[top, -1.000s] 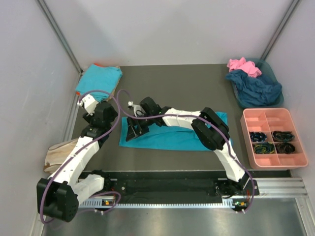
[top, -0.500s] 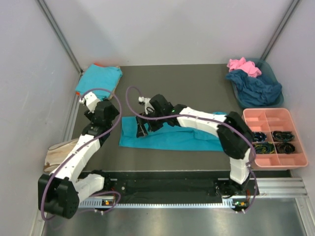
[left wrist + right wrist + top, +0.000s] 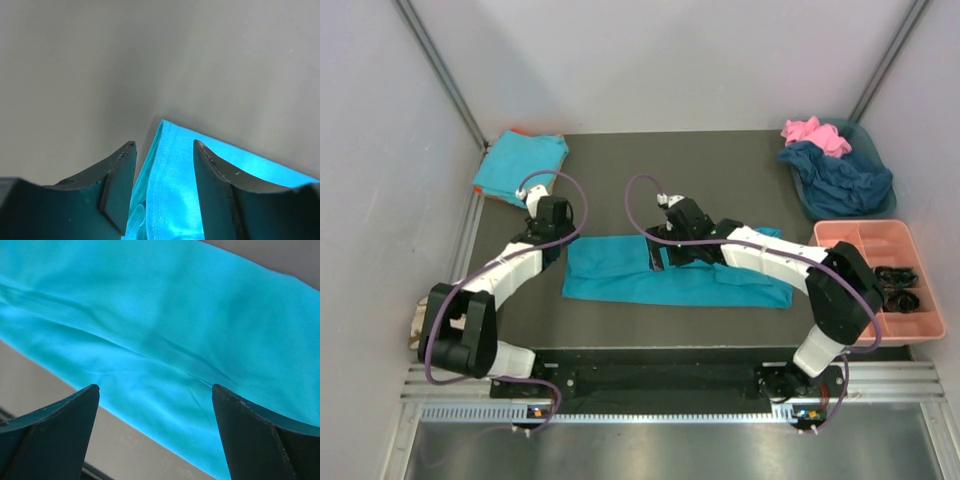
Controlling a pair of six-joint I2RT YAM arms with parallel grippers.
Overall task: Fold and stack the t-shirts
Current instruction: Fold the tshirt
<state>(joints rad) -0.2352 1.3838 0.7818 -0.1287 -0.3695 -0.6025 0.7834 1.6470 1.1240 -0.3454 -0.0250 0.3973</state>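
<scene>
On the dark table (image 3: 720, 170), across its middle, a turquoise shirt (image 3: 620, 282) folded into a long strip, probably laid this way to be folded once more from the ends. At the far left corner of the strip, the left gripper (image 3: 560, 248), fingers apart, one on each side of the hemmed corner in the left wrist view, not clamped on it as far as can be seen; placed so, most likely, to pinch this corner and carry it over. Over the middle of the strip, the right gripper (image 3: 658, 258), spread wide, holding nothing, low above the cloth, perhaps to take an edge there. At the far left of the table, a second turquoise shirt (image 3: 520, 160), already folded, apparently the start of the stack. At the far right, in a blue basin (image 3: 865, 140), a pink shirt (image 3: 810, 132) and a navy shirt (image 3: 840, 182), crumpled, waiting for their turn. Just beside, a pink tray (image 3: 865, 224), no part of this work.
</scene>
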